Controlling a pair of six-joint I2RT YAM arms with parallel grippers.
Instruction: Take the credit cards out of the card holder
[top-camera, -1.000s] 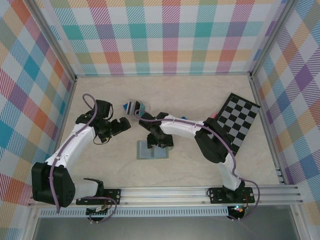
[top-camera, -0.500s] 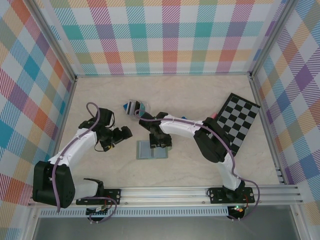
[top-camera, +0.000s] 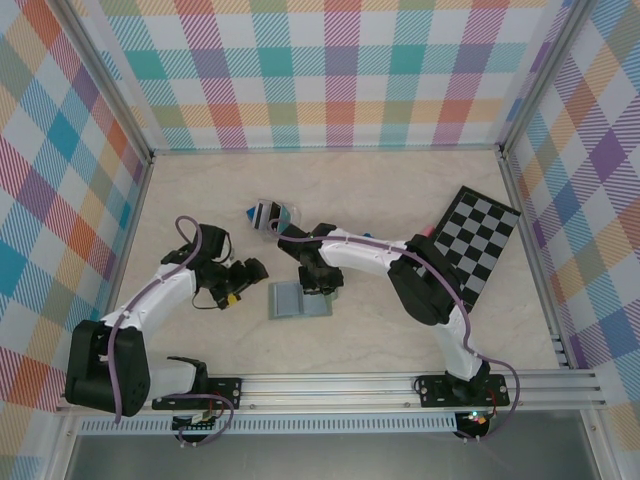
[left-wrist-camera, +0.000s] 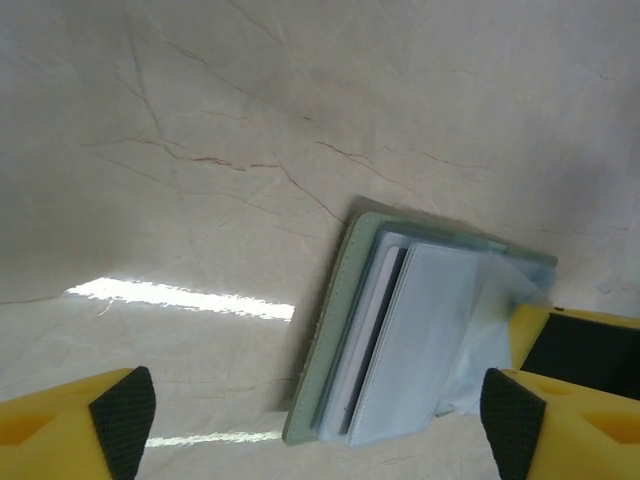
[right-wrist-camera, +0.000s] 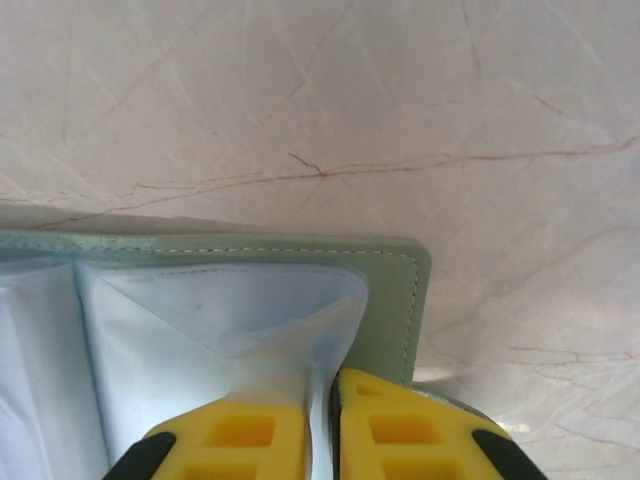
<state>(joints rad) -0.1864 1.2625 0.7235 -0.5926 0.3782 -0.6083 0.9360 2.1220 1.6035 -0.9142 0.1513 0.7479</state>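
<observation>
1. The card holder (top-camera: 292, 300) lies flat and open on the pale marbled table (top-camera: 400, 340), near the middle and toward the arms' bases, its long side slightly skewed.
2. The right gripper (top-camera: 318, 284) is over the holder's far right part, its arm reaching in from the right.
3. In the right wrist view, the right gripper (right-wrist-camera: 322, 405) has its yellow fingers (right-wrist-camera: 225, 440) pressed almost together. They pinch a fold of the pale blue-grey inner panel (right-wrist-camera: 290, 350) near the holder's corner.
4. In that view the grey-green outer cover (right-wrist-camera: 395, 300), with its stitched edge, lies against the table just beyond the pinched fold.
5. The left gripper (top-camera: 243, 279) sits just left of the holder, apart from it and pointing toward it.
6. In the left wrist view, the left gripper (left-wrist-camera: 315, 425) is spread wide with nothing between its black pads (left-wrist-camera: 125, 410). The card holder (left-wrist-camera: 400, 330) lies ahead of the gap.
7. That view shows pale layers stacked on the green cover, one dark edge among them. Whether these are cards or pockets cannot be told.
8. A clear stand of upright cards (top-camera: 270, 214) stands on the table beyond the holder, near the right arm's wrist.
9. A checkered board (top-camera: 476, 240) lies tilted by the right wall, well apart from the holder.
</observation>
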